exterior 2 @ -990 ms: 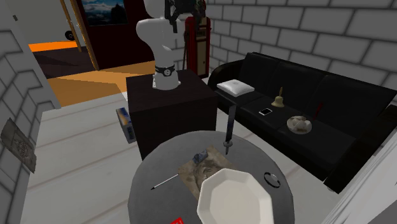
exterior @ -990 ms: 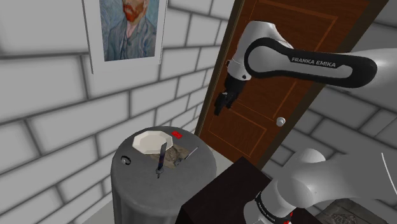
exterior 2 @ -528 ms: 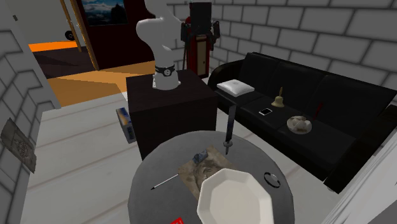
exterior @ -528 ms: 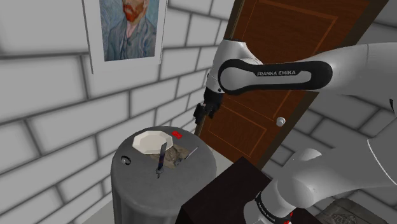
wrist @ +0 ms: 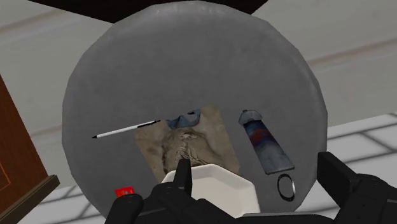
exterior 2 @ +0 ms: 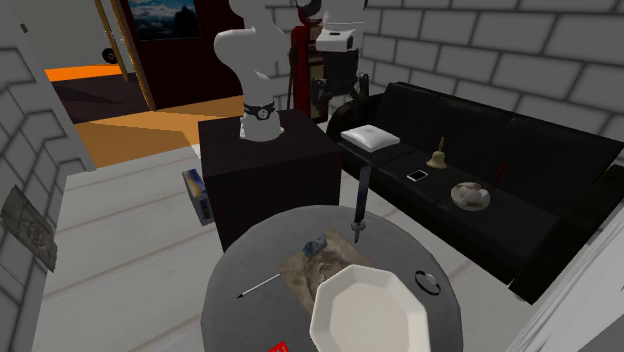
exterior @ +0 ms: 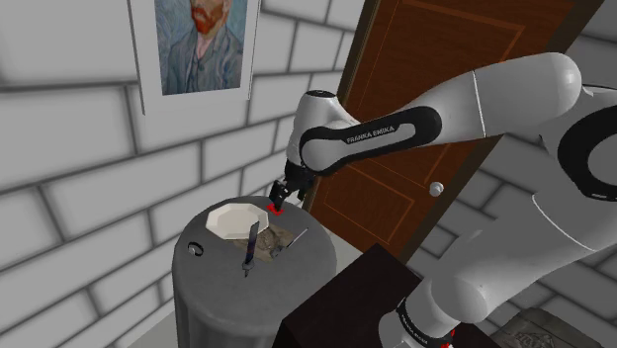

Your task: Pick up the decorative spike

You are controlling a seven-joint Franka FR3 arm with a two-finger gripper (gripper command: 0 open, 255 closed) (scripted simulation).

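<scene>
**Desk:** Where is the pincer?

**Field:** The black pincer (exterior: 281,194) hangs mid-frame in the shoulder view. It is over the upper right rim of the round grey bench (exterior: 213,287), above a small red tag (wrist: 123,191). In the wrist view its fingers (wrist: 184,175) stand well apart and clasp nothing.

**Desk:** And the decorative spike?

**Field:** The dark blue decorative spike (exterior: 252,245) stands upright on the bench top. In the shoulder view it is at the lower centre of the top, near the rim. In the second exterior view it rises at the top's upper right edge, on the side toward the black sofa (exterior 2: 520,150). Seen from the wrist, it lies ahead of the open fingers, just beside a stone-patterned mat (wrist: 184,143). A small ring (wrist: 286,186) sits near its base by the rim.

**Desk:** What crowds it?

**Field:** A white eight-sided plate (exterior: 233,218) overlaps one end of the mat, apart from the spike. A thin pen (wrist: 124,132) lies on the mat's other side, well apart from the spike. Bare grey top runs between the spike and the rim.

**Desk:** And the edges of the scene?

**Field:** In the shoulder view a brick wall (exterior: 89,148) closes the left and a brown door (exterior: 450,40) the upper right. The dark stand (exterior 2: 265,175) sits close beside the bench. In the second exterior view pale floor lies open at the left of the frame, and the sofa takes the right.
</scene>
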